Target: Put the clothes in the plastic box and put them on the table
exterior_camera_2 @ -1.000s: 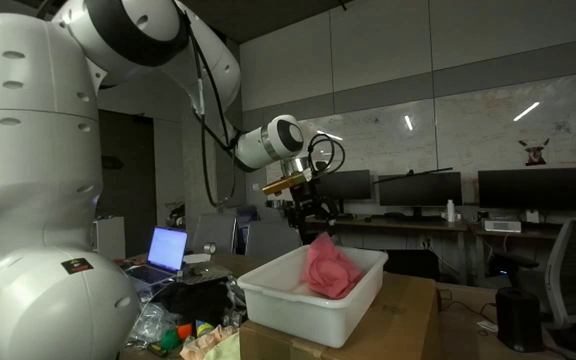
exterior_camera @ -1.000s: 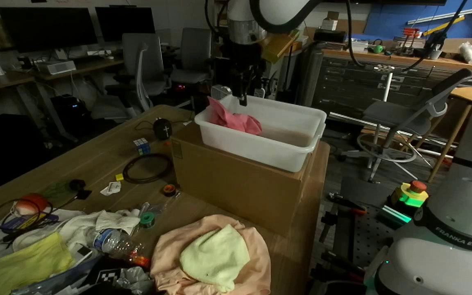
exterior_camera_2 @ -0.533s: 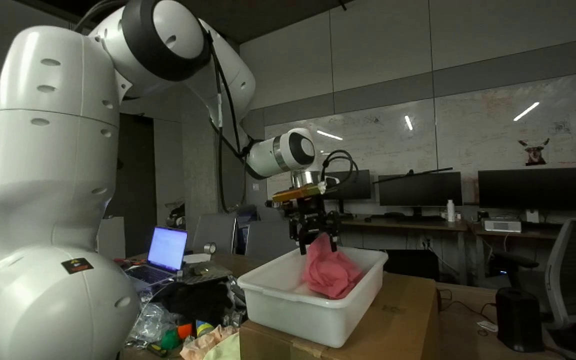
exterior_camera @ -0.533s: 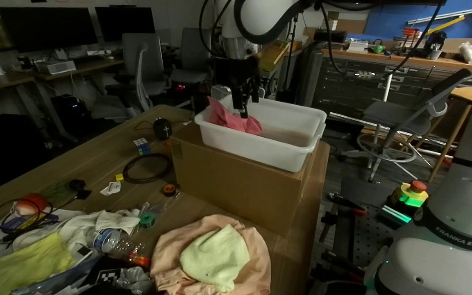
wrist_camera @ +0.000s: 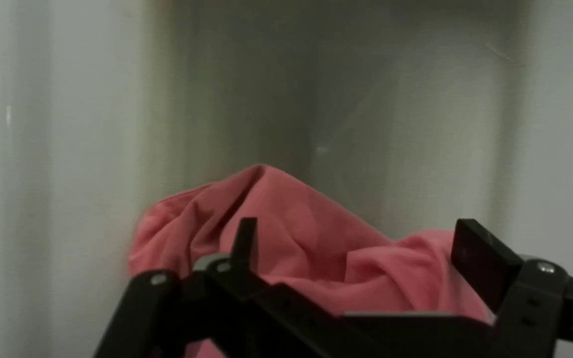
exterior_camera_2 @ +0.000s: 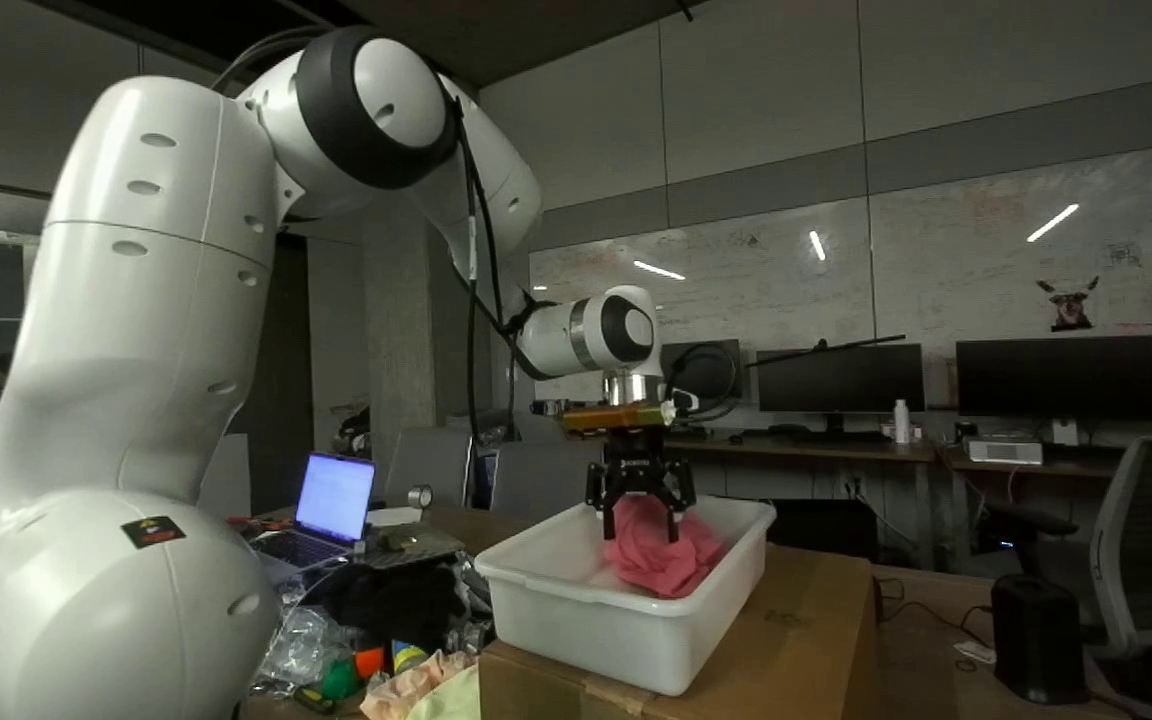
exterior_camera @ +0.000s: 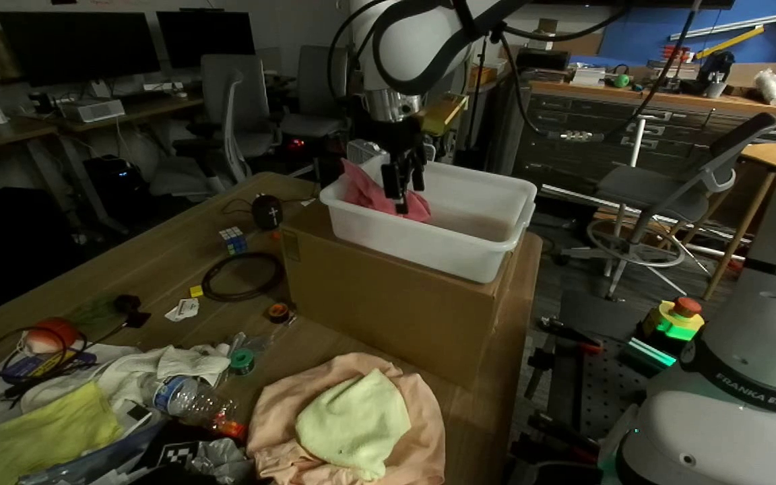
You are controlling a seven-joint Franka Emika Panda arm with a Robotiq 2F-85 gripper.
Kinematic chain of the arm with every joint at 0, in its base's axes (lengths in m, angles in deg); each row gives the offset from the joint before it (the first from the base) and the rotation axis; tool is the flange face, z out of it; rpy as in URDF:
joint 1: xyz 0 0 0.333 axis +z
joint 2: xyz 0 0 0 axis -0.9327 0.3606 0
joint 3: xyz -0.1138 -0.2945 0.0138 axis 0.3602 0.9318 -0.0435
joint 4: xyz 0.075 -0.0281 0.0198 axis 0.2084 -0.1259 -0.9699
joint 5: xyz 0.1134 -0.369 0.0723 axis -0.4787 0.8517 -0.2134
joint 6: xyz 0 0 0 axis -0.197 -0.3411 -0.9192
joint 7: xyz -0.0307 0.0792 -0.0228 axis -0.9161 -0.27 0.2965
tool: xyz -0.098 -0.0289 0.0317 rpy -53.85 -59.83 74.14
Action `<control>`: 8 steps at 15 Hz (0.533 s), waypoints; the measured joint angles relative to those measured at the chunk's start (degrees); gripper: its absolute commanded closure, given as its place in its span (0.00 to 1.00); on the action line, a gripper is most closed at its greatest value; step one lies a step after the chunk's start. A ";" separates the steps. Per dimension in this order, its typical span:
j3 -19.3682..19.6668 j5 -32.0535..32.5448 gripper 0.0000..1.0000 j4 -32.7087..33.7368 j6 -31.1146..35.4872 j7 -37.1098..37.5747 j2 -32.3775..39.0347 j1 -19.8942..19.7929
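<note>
A pink cloth lies crumpled in one end of the white plastic box, and shows in both exterior views [exterior_camera: 366,190] [exterior_camera_2: 658,568]. The white plastic box [exterior_camera: 422,244] [exterior_camera_2: 586,625] stands on a cardboard box. My gripper [exterior_camera_2: 641,532] is open and points down into the box, its fingers on either side of the raised part of the pink cloth. In the wrist view the gripper [wrist_camera: 355,244] has its fingers wide apart with pink cloth [wrist_camera: 306,219] between and below them. A pale yellow-green cloth [exterior_camera: 354,424] lies on a peach cloth [exterior_camera: 425,411] on the table.
The cardboard box [exterior_camera: 388,316] [exterior_camera_2: 806,620] raises the plastic box above the wooden table [exterior_camera: 489,424]. A yellow cloth [exterior_camera: 44,431], a plastic bottle [exterior_camera: 192,399], a cable coil [exterior_camera: 243,276] and a Rubik's cube [exterior_camera: 233,240] lie about. A laptop [exterior_camera_2: 336,495] stands behind.
My gripper has come down from above the box, tilting to upright, until its open fingers are at the pink cloth. The cloths and the box have not moved.
</note>
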 measured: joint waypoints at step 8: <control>0.07 -2.68 0.00 0.45 1.31 -6.04 2.59 -1.01</control>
